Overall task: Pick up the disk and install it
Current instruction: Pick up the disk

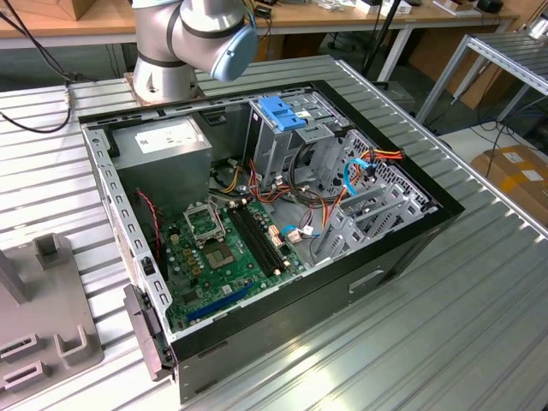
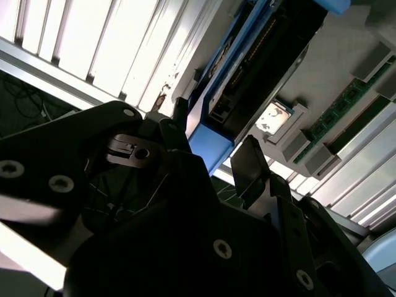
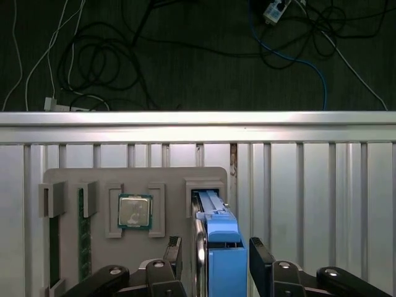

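Note:
The disk [image 3: 219,238] stands on edge in a slot of a grey holder tray [image 3: 167,179], with its blue plastic rail facing the camera. In the second wrist view the disk [image 2: 260,55] shows its dark body and blue rail. My gripper [image 3: 213,257] is open and straddles the disk, one black finger [image 3: 174,249] on one side and the other finger [image 3: 260,255] close against the opposite side. In the second wrist view the gripper [image 2: 215,139] sits at the disk's near end, its fingertips [image 2: 250,164] not pressing on it.
The tray also holds a processor chip [image 3: 134,211] and a green memory stick [image 3: 83,232]. In the exterior view an open computer case [image 1: 411,235] lies on the ribbed metal table, with a blue-topped drive cage [image 1: 282,111], grey power supply [image 1: 163,141] and green motherboard [image 1: 227,244].

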{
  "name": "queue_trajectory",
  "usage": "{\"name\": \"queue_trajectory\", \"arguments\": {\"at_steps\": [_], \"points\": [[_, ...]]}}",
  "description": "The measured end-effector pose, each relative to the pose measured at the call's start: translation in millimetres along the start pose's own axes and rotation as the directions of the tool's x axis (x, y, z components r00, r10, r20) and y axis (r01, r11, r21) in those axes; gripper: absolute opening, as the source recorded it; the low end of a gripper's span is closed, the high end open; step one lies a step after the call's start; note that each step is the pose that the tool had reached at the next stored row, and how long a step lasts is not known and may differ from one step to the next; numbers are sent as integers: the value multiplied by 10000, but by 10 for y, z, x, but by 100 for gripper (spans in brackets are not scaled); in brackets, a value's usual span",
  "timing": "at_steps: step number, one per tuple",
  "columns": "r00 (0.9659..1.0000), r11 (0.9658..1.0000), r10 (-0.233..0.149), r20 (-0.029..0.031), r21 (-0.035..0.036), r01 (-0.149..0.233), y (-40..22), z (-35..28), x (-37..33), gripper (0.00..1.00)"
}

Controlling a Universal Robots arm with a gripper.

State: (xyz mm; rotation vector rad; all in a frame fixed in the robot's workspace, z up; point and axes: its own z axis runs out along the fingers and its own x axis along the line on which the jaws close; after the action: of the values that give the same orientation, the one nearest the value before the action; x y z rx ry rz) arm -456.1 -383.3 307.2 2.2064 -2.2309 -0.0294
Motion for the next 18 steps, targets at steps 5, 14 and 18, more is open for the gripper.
{"name": "queue_trajectory", "arguments": {"at_steps": [5, 14, 18], "points": [[10000, 10000, 0, 1, 1, 0, -12, 1, 4, 55], [10000, 10000, 0, -1, -2, 0, -19, -34, 3, 55], [10000, 10000, 0, 1, 0, 0, -21, -31, 3, 55]]}}
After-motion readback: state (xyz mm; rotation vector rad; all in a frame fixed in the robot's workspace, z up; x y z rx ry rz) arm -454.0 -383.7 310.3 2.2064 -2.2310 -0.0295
